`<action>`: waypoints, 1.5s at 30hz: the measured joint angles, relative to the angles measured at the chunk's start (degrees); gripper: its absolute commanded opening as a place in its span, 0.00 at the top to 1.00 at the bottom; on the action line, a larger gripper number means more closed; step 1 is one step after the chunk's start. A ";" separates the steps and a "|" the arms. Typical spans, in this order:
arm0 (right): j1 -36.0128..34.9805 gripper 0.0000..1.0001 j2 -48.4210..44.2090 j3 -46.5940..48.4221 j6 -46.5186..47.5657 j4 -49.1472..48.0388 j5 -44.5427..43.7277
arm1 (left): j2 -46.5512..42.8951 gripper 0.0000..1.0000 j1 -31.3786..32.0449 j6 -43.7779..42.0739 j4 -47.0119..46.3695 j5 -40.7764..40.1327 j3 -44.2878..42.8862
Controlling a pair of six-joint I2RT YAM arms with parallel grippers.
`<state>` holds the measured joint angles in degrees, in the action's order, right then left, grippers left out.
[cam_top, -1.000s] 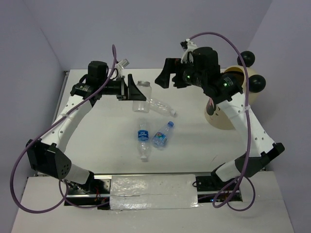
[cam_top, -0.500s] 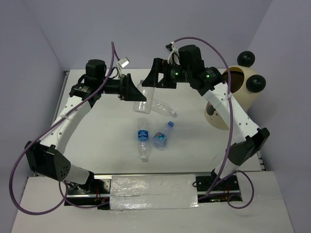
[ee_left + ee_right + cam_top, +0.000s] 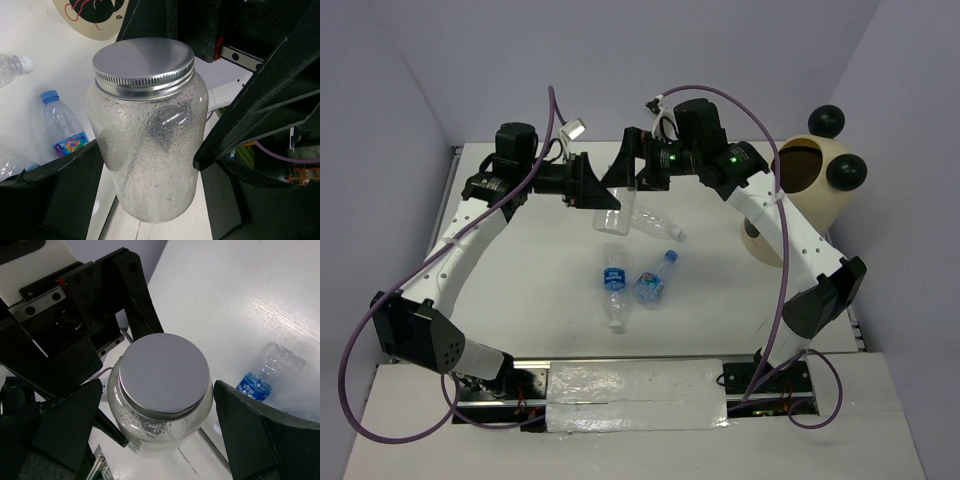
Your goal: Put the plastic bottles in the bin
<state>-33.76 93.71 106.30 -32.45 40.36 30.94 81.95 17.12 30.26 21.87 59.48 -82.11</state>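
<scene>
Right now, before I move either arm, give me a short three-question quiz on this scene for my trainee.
1. True or false: the left claw holds a jar with a metal lid.
2. Pick one. The right claw is: A) shut tight on nothing; B) open, one finger on each side of the jar's lid; C) out of every view.
3. Fill in: seen from overhead, ___ bottles lie on the table.

Key: 1 true; 2 B; 3 three.
</scene>
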 measured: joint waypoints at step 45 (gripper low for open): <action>3.78 0.47 -1.57 11.21 17.16 12.94 -53.00 | -2.71 0.01 -9.42 -5.79 15.96 -15.82 -9.40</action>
<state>-29.98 92.14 117.51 -15.29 53.30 -22.06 79.24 7.70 24.47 37.82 43.66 -91.50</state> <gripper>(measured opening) 0.796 0.993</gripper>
